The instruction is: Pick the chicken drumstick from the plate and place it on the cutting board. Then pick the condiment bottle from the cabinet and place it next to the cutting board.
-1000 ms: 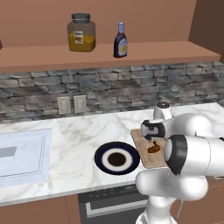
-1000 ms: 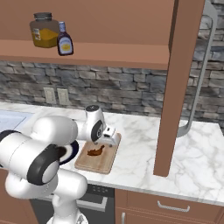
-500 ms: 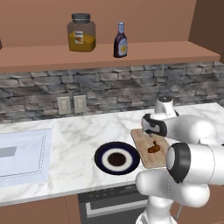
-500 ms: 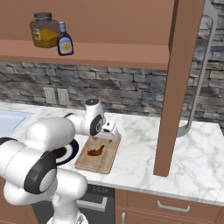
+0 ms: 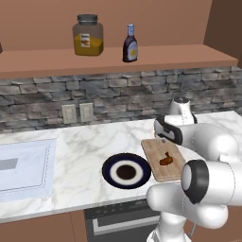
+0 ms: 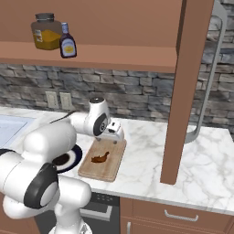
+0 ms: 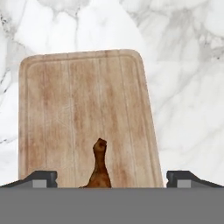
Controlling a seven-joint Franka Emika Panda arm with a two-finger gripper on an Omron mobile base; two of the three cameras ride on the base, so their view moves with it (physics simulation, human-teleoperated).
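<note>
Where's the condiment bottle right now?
The condiment bottle stands upright on the cabinet shelf, just right of the orange-filled jar in the left base view.

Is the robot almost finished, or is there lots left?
About halfway. The drumstick already lies on the board, off the plate. The pincer is open and holds nothing. Left: the bottle stands on the shelf and must go beside the board.

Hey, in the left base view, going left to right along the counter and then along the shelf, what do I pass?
Counter: sink → wall outlets → plate → cutting board with the chicken drumstick on it. Shelf: orange-filled jar → condiment bottle.
</note>
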